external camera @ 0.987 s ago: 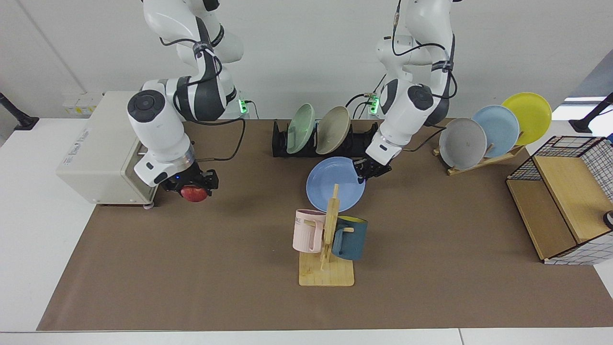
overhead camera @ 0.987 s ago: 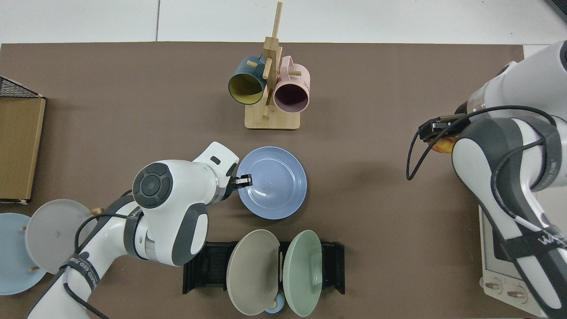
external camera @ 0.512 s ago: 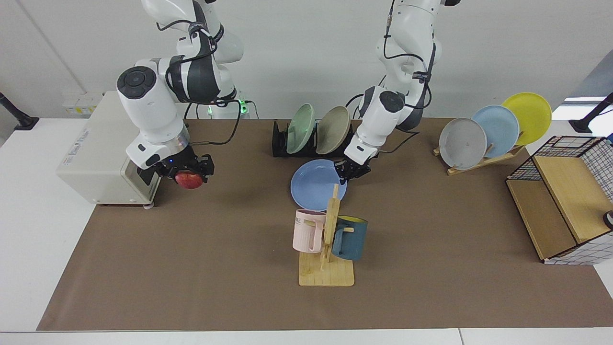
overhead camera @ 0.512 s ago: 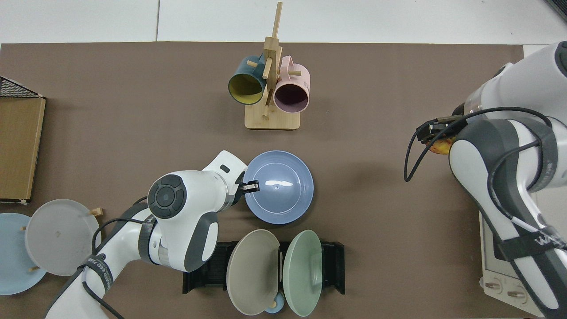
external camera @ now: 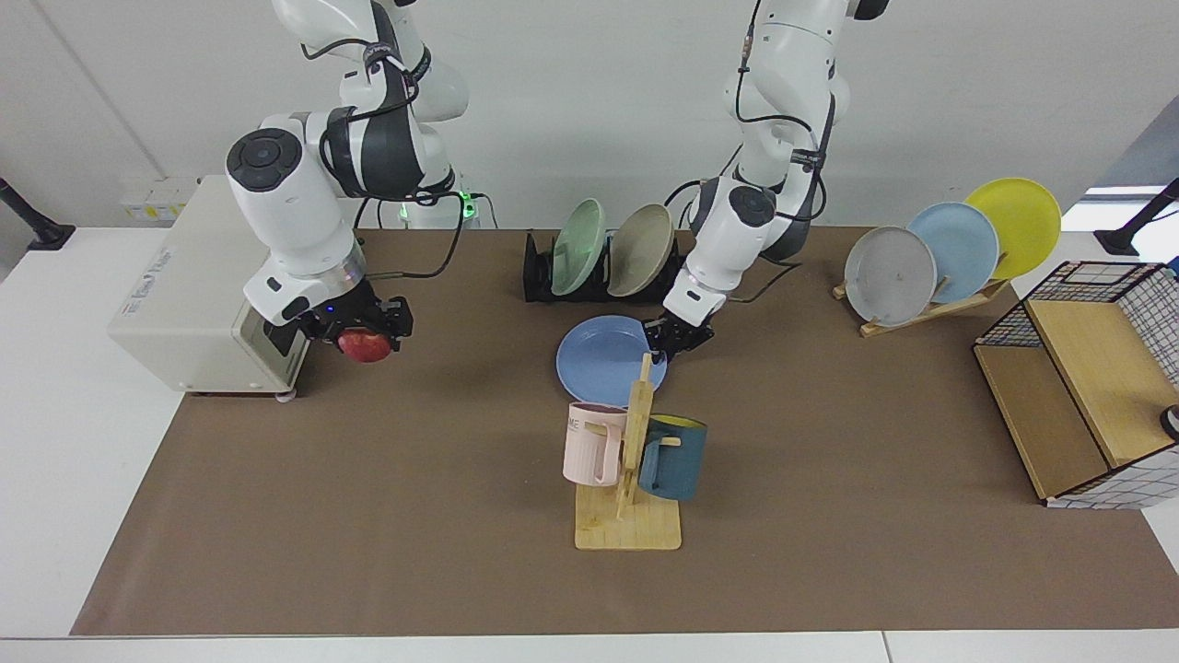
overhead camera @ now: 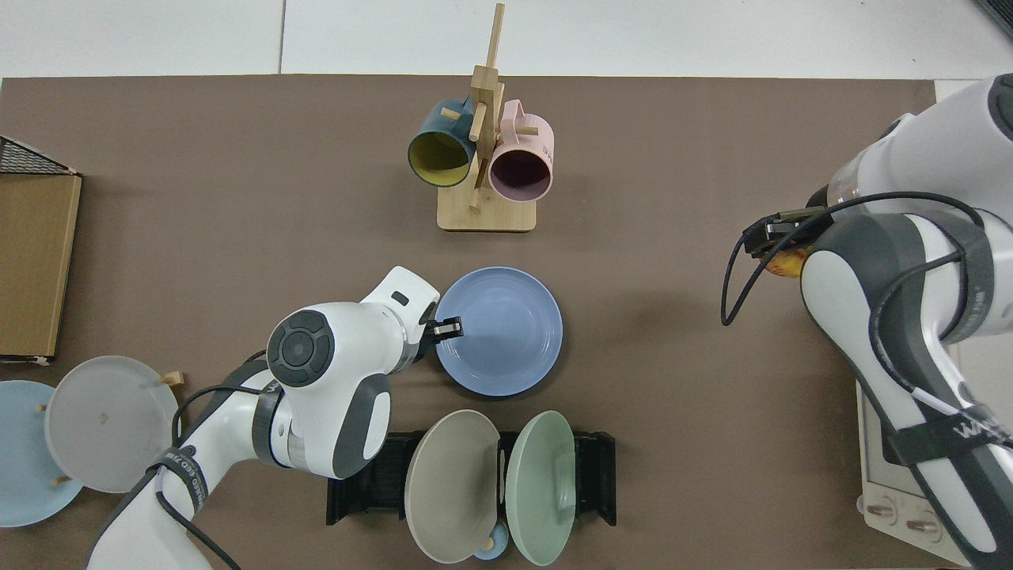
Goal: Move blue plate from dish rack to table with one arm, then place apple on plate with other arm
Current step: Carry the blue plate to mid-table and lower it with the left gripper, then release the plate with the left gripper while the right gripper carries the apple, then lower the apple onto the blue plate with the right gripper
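Observation:
The blue plate (external camera: 601, 361) (overhead camera: 502, 332) lies about level, low over or on the brown mat of the table (external camera: 414, 479), just in front of the black dish rack (external camera: 539, 273) (overhead camera: 356, 491). My left gripper (external camera: 665, 343) (overhead camera: 447, 326) is opening at the plate's rim, on the side toward the left arm's base. Near the white box, the red apple (external camera: 366, 345) (overhead camera: 785, 262) hangs above the mat, with my right gripper (external camera: 366, 333) (overhead camera: 779, 244) shut on it. In the top view the right arm covers most of the apple.
A green plate (external camera: 578, 247) and a beige plate (external camera: 640, 249) stand in the rack. A wooden mug tree (external camera: 631, 460) with a pink and a teal mug is right in front of the blue plate. A slanted stand (external camera: 930, 304) holds three plates. White box (external camera: 184, 295), wire basket (external camera: 1096, 368).
The left gripper moved the blue plate away from its arm's base and lowered it from a tilt to about level. The right arm lifted the apple a little, then held still.

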`<state>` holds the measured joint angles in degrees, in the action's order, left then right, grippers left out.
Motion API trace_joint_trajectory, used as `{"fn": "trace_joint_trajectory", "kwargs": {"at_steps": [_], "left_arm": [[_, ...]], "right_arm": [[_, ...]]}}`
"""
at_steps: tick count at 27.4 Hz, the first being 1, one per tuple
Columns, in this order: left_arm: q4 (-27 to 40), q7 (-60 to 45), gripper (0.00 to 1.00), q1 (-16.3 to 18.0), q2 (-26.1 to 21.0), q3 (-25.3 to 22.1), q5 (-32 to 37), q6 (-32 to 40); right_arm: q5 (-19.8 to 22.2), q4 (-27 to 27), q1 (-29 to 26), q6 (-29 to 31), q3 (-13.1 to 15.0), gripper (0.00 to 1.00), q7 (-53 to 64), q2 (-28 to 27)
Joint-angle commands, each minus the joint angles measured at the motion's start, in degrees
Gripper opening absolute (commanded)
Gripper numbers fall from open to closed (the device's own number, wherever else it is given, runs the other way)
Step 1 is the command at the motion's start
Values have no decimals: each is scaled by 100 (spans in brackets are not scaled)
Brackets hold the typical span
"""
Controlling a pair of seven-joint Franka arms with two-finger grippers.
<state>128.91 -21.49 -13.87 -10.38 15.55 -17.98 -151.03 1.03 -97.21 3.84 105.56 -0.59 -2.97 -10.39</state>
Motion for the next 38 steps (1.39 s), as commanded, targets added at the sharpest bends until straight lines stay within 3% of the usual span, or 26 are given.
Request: {"fn": "trace_joint_trajectory", "kwargs": {"at_steps": [1, 6, 9, 14, 19, 23, 31, 35, 38], "left_arm": [[-94, -75, 100, -1, -79, -25, -4, 12], [-428, 13, 100, 95, 106, -201, 189, 1056], [-735, -13, 100, 270, 290, -210, 662, 1864], [-1333, -110, 100, 727, 633, -131, 1445, 3183], [-1711, 126, 100, 1237, 1178, -183, 1534, 4159], [-2229, 399, 100, 1571, 1249, -210, 1674, 5020], [-2670, 944, 100, 2090, 1336, -271, 1851, 5444], [-2678, 962, 100, 2064, 1381, -333, 1851, 5453], [-3055, 988, 100, 1915, 1425, -683, 1790, 5663]], "right_arm": [[-59, -87, -24, -89, -29, 0, -19, 133], [-59, -96, -24, -89, -56, 0, -19, 133], [-59, -96, 64, -97, -65, 0, -63, 142], [-59, -149, 178, -80, -65, 0, -89, 169], [-59, -149, 529, -45, -65, 0, -510, 160], [-59, -149, 889, -27, -65, 0, -1169, 151], [-59, -140, 1803, 26, -56, 0, -2364, 28], [-59, -131, 2155, 210, -64, 0, -3094, -121], [-85, -140, 2392, 412, -65, 0, -3507, -253]]}}
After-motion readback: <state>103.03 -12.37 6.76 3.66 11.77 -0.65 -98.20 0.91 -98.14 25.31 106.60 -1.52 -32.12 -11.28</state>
